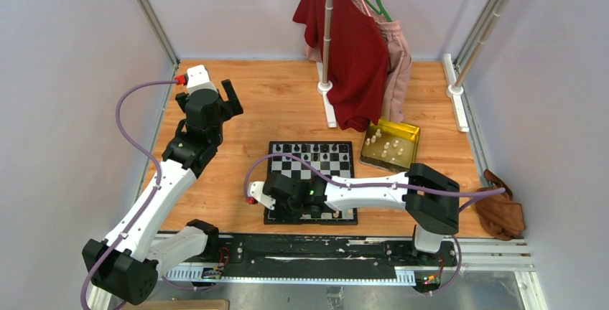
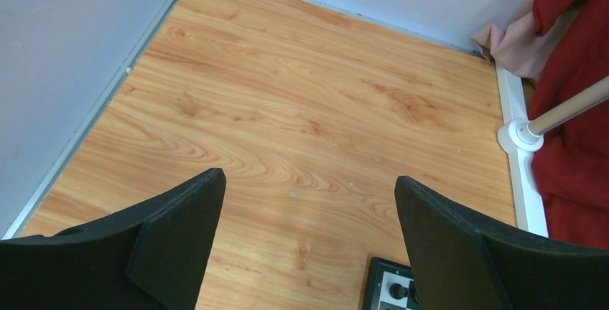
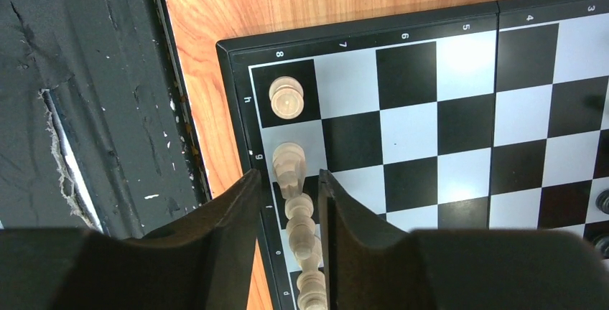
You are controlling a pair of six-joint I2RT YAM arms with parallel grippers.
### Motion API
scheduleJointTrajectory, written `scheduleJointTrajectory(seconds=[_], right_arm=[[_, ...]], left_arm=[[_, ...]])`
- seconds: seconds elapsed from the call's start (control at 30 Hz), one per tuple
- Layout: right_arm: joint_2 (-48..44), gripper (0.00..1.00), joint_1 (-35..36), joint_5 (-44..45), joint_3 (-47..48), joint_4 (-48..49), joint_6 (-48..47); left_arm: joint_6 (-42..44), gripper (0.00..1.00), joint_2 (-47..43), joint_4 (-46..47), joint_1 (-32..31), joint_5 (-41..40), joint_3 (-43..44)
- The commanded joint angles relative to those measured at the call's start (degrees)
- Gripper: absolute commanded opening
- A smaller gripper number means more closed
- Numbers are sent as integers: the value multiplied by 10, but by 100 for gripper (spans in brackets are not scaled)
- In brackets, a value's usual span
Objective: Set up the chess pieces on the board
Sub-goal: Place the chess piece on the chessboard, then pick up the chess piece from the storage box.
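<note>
Small black chessmen [image 1: 316,151] occupy the far rows of the black-and-white checkered chessboard [image 1: 343,194] mid-table; pale cream wooden chessmen [image 3: 288,99] line part of one edge, and more wait in the shiny yellow tin [image 1: 411,138]. The right gripper [image 3: 289,179] has its fingers slightly apart astride a cream piece; the left gripper [image 2: 309,179] gapes wide, empty

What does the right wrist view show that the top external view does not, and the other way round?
Only the right wrist view: a line of pale pieces along the board's edge, some between the right fingers, and the printed letters and numbers on the border.
Only the top external view: the yellow tin holding more pale ones, the black pieces on the far row, the left arm, the hanging clothes.
Both: the board and the wooden table.
</note>
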Motion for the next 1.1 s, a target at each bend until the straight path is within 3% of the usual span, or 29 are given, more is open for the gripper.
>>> scheduleJointTrajectory(seconds=[0.0, 0.2, 0.57, 0.77, 1.07], right_arm=[[-6, 40, 9, 9, 12, -2, -10], [-27, 41, 10, 14, 26, -15, -11], [-156, 45, -24, 176, 26, -34, 10], [-252, 45, -134, 216, -31, -37, 69], [-335, 50, -360, 242, -123, -26, 167]], left_arm=[[-6, 94, -5, 18, 6, 4, -2], [-6, 94, -5, 16, 6, 5, 4], [-29, 94, 59, -25, 6, 56, 86], [-56, 93, 116, -21, 6, 133, 106], [-69, 92, 112, 75, 5, 222, 23]])
